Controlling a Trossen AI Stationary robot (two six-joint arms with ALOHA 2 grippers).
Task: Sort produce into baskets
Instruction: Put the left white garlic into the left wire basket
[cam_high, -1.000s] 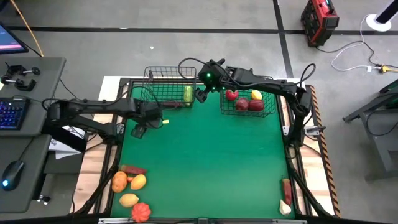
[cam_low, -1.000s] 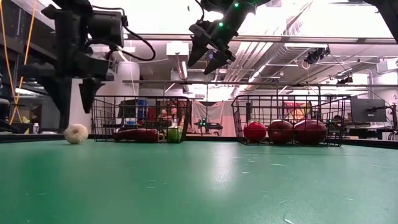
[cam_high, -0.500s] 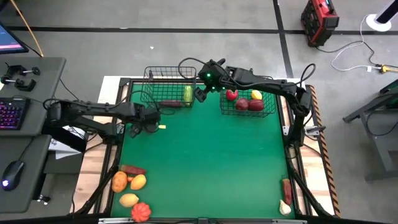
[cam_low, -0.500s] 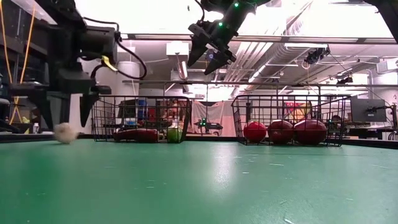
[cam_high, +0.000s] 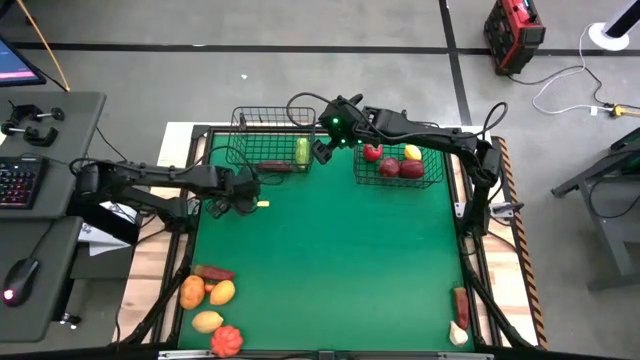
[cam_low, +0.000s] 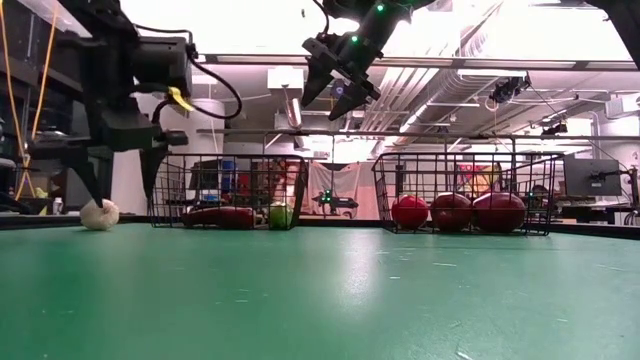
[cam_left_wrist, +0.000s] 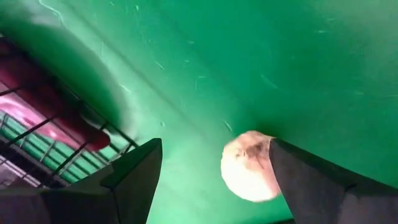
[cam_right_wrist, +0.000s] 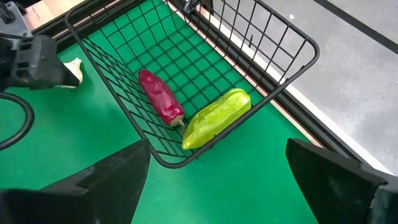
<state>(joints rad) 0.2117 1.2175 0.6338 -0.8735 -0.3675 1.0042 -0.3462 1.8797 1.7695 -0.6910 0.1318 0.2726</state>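
A small white produce piece (cam_left_wrist: 247, 166) sits on the green table (cam_high: 340, 260), just outside the near-left corner of the left basket (cam_high: 272, 150), and the left hand (cam_high: 237, 197) is down over it. Its fingers are spread wide, one dark finger (cam_left_wrist: 311, 180) right against the piece, the other standing off, so nothing is gripped yet. The low view shows the piece (cam_low: 99, 213) resting on the table at the tip of one finger. Inside the left basket lie a dark red pepper (cam_right_wrist: 159, 97) and a yellow-green piece (cam_right_wrist: 216, 116). The right basket (cam_high: 398, 162) holds several red pieces and a yellow one. The right hand (cam_high: 322, 150) hangs high over the gap between the baskets, fingers apart, holding nothing.

The risk here: the piece is round and off-centre under the fingers, so a closing squeeze could nudge it into a roll and leave the hand shut on air. More produce waits at the near-left corner (cam_high: 208, 300) and a couple of pieces at near right (cam_high: 459, 308).
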